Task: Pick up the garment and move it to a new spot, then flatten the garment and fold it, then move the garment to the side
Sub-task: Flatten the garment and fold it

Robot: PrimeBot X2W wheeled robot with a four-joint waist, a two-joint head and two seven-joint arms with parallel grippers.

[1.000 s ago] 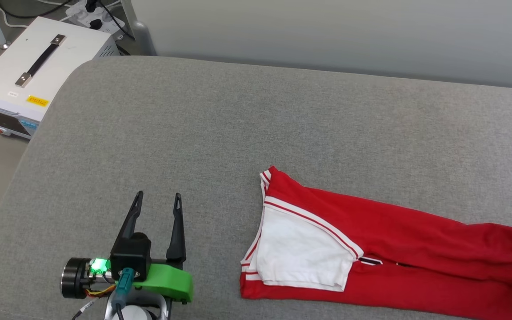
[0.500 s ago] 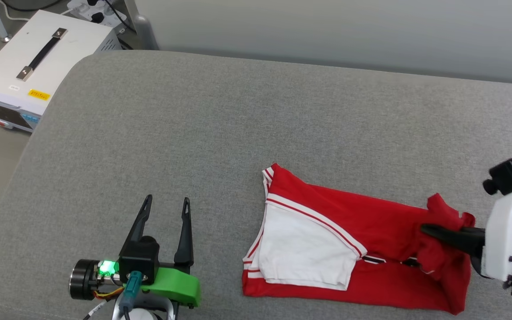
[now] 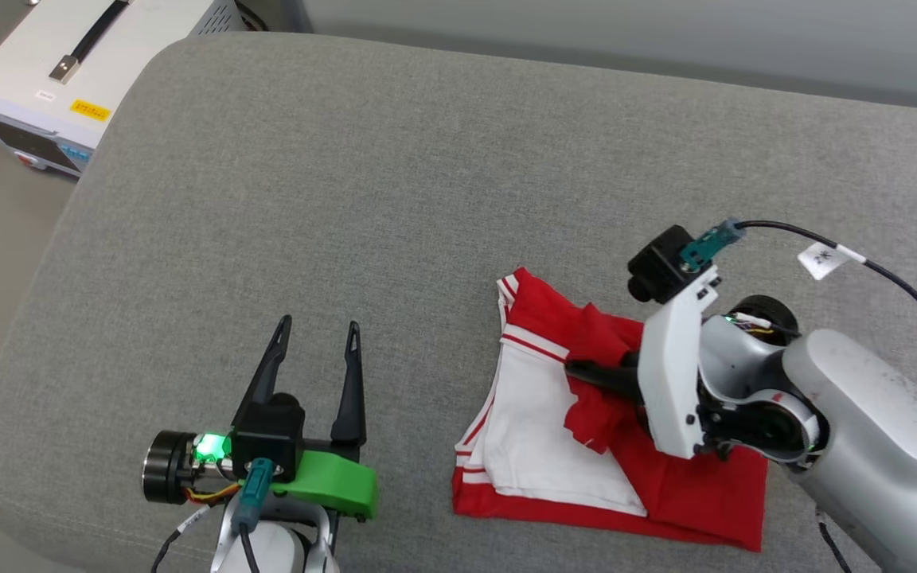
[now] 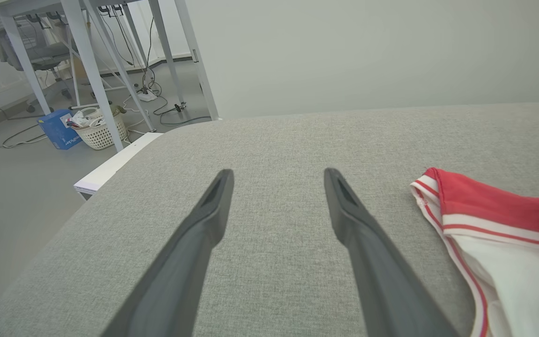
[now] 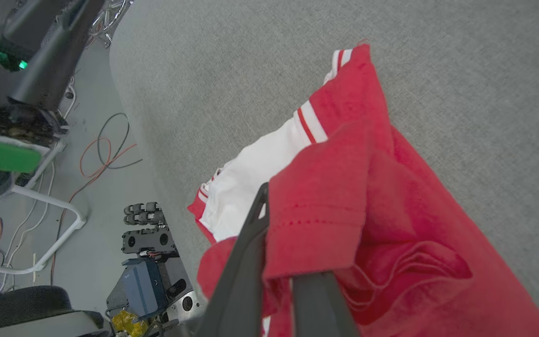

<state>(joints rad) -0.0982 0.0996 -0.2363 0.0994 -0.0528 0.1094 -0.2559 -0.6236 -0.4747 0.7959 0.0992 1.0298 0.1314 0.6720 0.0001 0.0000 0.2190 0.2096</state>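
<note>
The garment (image 3: 554,446) is a red shirt with a white sleeve and red-white striped trim, lying folded on the grey cushion (image 3: 347,159) at the lower right. My right gripper (image 3: 586,370) is shut on a red edge of it, holding that edge lifted over the white sleeve. In the right wrist view the red cloth (image 5: 391,187) drapes over my right gripper (image 5: 281,206) and hides one fingertip. My left gripper (image 3: 320,322) stands open to the left of the garment, nothing between its fingers. The left wrist view shows my left gripper (image 4: 277,172) over bare cushion and the garment's (image 4: 494,220) collar end at right.
A white box with a black handle (image 3: 68,56) stands on the floor beyond the cushion's rounded left corner. White table legs (image 4: 87,70), a basket (image 4: 98,131) and a blue box (image 4: 59,135) lie past that edge. Cables and equipment (image 5: 148,262) are on the floor.
My right arm has come in from the right and carried the garment's red end leftward over the rest, so it now lies much shorter. The camera has shifted. The left gripper remains open.
</note>
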